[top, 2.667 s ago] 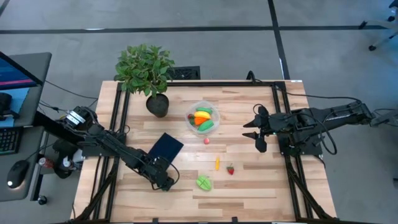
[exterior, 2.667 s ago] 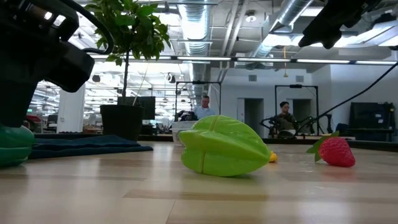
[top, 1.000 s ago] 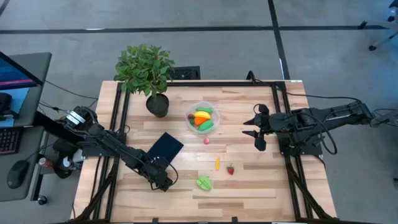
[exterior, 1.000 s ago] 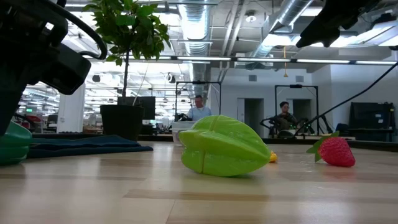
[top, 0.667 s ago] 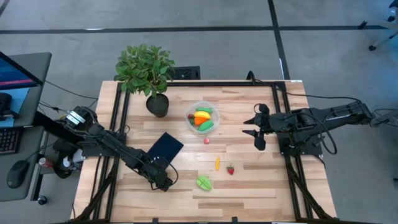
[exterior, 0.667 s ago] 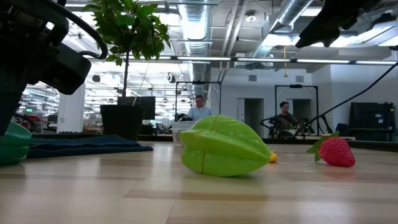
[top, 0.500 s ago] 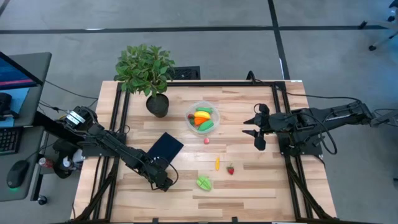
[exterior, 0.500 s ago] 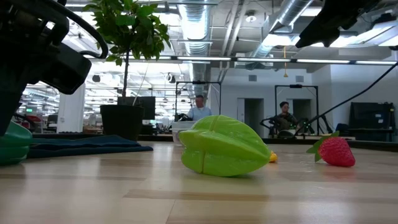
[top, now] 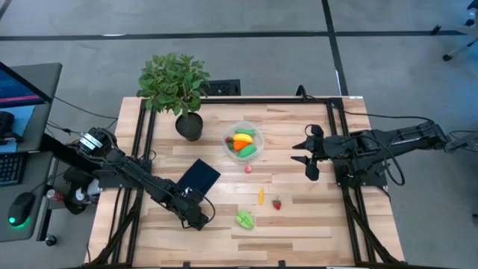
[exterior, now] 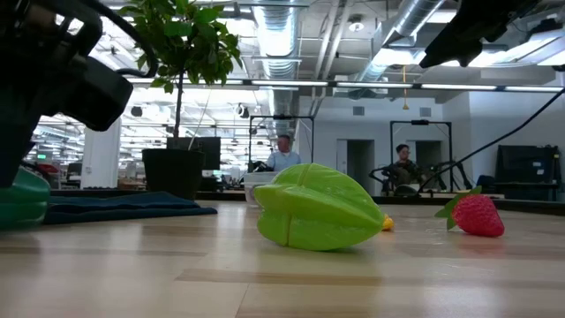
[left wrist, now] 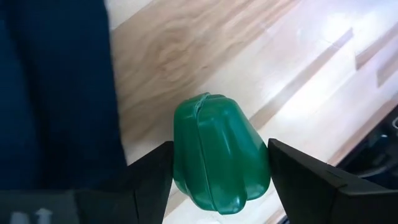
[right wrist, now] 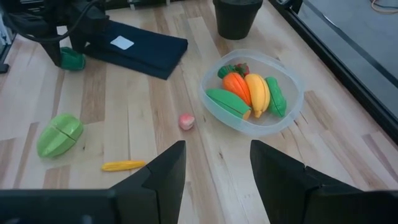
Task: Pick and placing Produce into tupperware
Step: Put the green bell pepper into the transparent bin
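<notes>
Little has shifted since the earlier frames except the left hand (left wrist: 217, 165), whose fingers have drawn in until they touch both sides of a dark green pepper (left wrist: 219, 158) at about seven o'clock on the desk (top: 299, 217). Just beside it, toward eleven o'clock, lies a dark flat rectangle (top: 199, 178) with a white label. Nothing stands between the pepper and the tupperware (top: 244, 141), which sits near twelve o'clock and holds a banana, a carrot and green pieces. A potted plant (top: 176, 86) stands at eleven o'clock. Loose on the wood planks lie a ridged lime-green star fruit (top: 244, 219), a strawberry (top: 276, 203), a small yellow-orange piece (top: 261, 196) and a pink piece (top: 248, 169). At three o'clock the right hand (top: 308, 157) hovers, fingers parted and holding nothing.
</notes>
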`<state>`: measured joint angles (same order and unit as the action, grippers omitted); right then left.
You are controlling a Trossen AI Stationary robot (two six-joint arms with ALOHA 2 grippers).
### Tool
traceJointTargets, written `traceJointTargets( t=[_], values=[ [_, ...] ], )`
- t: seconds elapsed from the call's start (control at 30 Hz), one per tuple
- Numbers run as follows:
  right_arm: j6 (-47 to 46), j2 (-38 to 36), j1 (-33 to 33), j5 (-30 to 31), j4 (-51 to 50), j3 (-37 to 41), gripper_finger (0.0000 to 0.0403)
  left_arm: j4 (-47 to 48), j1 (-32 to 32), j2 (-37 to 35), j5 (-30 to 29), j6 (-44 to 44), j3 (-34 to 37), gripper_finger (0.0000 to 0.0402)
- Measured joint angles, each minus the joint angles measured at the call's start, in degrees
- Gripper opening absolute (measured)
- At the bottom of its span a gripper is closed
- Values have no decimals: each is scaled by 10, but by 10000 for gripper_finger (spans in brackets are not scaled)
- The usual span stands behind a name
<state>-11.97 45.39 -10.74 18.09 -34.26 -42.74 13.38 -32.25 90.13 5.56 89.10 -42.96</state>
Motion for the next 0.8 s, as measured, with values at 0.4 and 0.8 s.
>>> traceJointTargets(
  t=[0.4, 0.8],
  values=[
    [0, 0, 0, 0, 0, 0, 173, -59, 3, 0, -8, 5, 0, 236],
    [-1, 0, 0, -4, 0, 0, 173, -150, 61, 0, -66, -40, 0, 236]
  ],
)
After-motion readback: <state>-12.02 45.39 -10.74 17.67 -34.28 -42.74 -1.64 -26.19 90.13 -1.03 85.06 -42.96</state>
